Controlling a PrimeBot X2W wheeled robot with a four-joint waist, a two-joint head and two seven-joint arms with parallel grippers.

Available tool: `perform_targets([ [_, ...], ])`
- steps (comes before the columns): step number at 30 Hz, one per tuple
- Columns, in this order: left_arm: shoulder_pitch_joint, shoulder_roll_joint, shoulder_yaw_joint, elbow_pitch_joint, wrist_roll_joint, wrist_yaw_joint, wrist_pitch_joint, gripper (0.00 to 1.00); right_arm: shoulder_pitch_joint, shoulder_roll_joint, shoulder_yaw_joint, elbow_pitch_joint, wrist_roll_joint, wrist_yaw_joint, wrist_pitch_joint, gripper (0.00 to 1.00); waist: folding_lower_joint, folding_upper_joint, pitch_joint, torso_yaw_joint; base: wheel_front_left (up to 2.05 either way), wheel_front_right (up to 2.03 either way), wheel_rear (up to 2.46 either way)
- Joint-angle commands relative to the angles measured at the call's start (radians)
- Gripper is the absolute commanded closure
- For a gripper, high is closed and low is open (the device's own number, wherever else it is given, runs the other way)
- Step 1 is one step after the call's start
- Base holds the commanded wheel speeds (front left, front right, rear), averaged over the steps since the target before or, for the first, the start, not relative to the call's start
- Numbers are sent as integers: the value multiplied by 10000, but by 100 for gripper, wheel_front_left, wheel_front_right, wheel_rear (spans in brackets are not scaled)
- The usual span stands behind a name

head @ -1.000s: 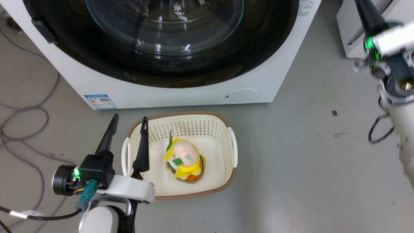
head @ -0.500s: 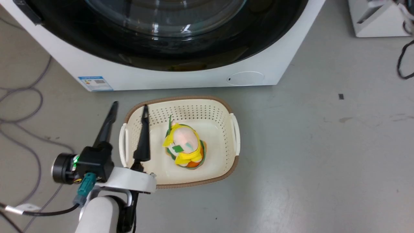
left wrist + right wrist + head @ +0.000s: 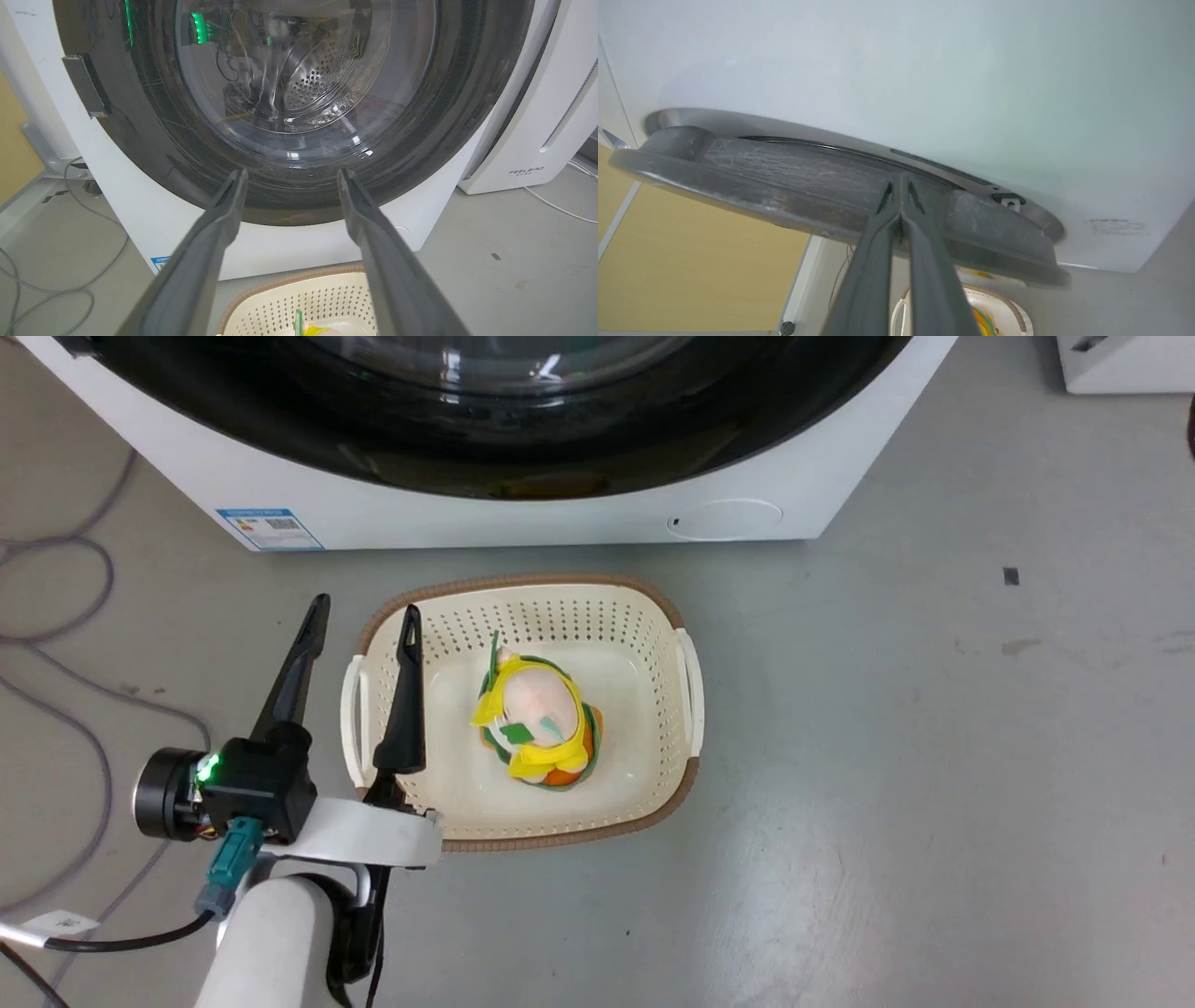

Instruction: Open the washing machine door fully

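- The washing machine [image 3: 523, 523] stands on the floor [image 3: 934, 756], and its black door [image 3: 560, 429] with round glass is on its front.
- A basket [image 3: 523, 586] with a colourful toy [image 3: 537, 723] lies just in front of the washing machine.
- The left gripper [image 3: 366, 607] hovers before the washing machine, fingers wide apart and empty.
- The right gripper [image 3: 900, 182] has its fingers pressed together, tips at the door's grey edge.

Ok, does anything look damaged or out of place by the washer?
Nothing spilled or broken. The washing machine door rim looks scuffed with pale scratches, and loose cables trail across the floor at the robot's left.
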Motion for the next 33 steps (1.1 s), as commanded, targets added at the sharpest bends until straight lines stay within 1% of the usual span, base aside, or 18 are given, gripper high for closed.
perform_targets([
  [1,-172,17,-3,-28,-44,20,-115,0,-534,51,337,299,403,10,214,100,-1,-1,100,-49,0,0,0],
  [6,-229,14,31,-13,-93,23,-214,0,-890,62,881,353,1042,10,1017,100,-1,-1,229,-174,0,0,0],
  [16,-183,-9,108,19,-11,-13,-214,0,60,-238,966,-723,1269,10,2024,100,-1,-1,-66,-318,0,0,0],
  [24,34,-113,124,122,-6,4,-214,0,852,-600,971,-1400,1568,10,2403,100,-1,-1,-479,-397,0,0,0],
  [33,322,-210,122,377,-29,-28,-214,0,2075,-932,1080,-2375,2086,10,2831,100,-1,-1,-1193,-430,0,0,0],
])
